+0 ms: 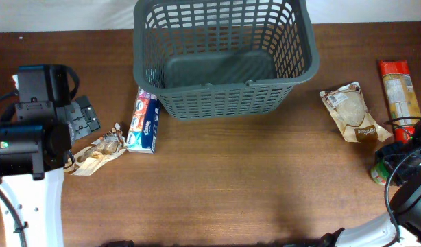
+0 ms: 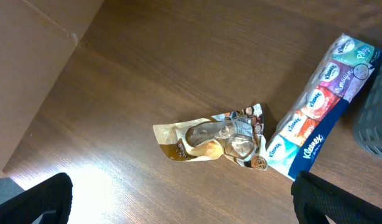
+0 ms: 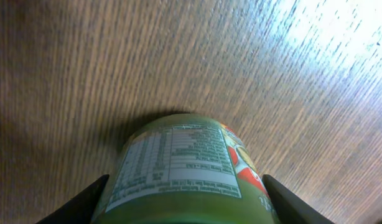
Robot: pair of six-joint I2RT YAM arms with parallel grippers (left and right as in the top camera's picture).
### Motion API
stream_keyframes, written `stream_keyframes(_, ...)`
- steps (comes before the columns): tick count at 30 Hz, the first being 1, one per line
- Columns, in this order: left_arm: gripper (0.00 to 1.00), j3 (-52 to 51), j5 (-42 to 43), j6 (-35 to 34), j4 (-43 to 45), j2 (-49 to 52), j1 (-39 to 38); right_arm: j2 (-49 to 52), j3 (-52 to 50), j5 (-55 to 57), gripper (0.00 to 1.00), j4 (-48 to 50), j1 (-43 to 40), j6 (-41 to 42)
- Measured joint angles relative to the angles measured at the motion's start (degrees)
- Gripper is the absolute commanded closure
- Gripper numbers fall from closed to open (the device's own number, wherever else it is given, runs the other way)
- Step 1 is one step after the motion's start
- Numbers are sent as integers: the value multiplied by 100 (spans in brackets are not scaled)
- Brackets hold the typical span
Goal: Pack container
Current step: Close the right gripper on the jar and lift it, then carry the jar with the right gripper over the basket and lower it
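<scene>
1. Right gripper (image 3: 185, 182): its fingers flank the green can (image 3: 178, 158), one on each side and close against it. Cannot tell whether they are pressing.
2. Left gripper (image 2: 181, 186): jaws wide apart and empty, hanging over the snack pouch (image 2: 209, 143) beside the tissue pack (image 2: 315, 112).
3. Container (image 1: 217, 103): at the table's far centre, nothing in it. It lies well left of the can and beyond it. The left arm is nearer.
4. Overhead hides most of the can under the right arm. The right wrist view shows the can bracketed, but no basket.
</scene>
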Motion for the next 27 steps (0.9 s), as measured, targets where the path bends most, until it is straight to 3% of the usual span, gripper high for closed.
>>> stream_keyframes(10,1,2,2,0,28,0,0,24,533,-203,96,-765,0,-291)
stream_keyframes(20,1,0,0,0,136,0,0,-437,3233,-1375,96,-2068,136,-1060)
stream_keyframes(27,1,0,2,0,133,0,0,-1174,5090,-2444,96,-2149,1488,-1423)
